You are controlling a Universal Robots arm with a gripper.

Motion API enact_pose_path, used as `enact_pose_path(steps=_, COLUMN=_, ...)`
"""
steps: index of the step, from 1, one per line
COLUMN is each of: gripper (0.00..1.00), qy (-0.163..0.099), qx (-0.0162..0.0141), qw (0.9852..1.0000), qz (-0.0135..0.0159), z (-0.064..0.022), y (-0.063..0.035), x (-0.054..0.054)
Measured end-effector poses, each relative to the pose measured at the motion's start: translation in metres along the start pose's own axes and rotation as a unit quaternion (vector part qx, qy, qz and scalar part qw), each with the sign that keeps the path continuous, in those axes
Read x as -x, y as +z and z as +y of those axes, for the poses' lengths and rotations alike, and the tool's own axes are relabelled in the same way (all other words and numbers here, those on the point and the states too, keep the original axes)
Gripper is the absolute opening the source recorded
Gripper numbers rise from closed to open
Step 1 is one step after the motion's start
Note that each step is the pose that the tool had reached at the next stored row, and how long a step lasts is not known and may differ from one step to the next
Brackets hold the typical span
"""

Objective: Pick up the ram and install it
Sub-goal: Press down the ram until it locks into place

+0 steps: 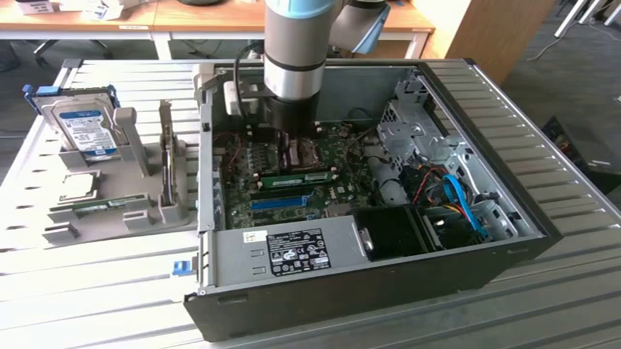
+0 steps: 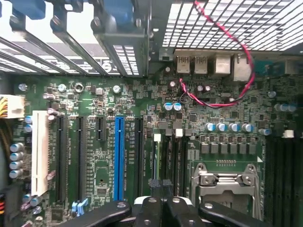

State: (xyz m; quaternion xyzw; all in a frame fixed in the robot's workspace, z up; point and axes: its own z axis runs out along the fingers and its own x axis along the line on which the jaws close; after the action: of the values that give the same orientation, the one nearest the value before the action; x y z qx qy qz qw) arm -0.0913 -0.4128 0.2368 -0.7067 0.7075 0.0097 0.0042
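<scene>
Hovering low inside the open black computer case (image 1: 388,291), in the upper middle of the exterior view, the black gripper (image 2: 161,201) has its jaws together and empty, while the long green circuit-board ram (image 1: 294,177) already lies on the green motherboard (image 2: 94,170), apparently installed.

Silver-grey arm (image 1: 294,43), light-blue joint cap

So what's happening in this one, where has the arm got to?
The robot arm is reaching down into an open computer case, with its gripper shut just above the motherboard, near the empty processor socket. A ram stick already stands in a slot on the board. Beside the case, a grey holder carries a hard drive, a processor chip and another green stick.
</scene>
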Motion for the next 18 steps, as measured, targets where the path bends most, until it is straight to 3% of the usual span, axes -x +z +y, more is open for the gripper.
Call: enact_pose_path(steps=18, gripper=0.11, qy=0.000, qx=0.0000, qw=1.0000, qz=0.0001, z=0.0005, y=-0.0658, x=0.001)
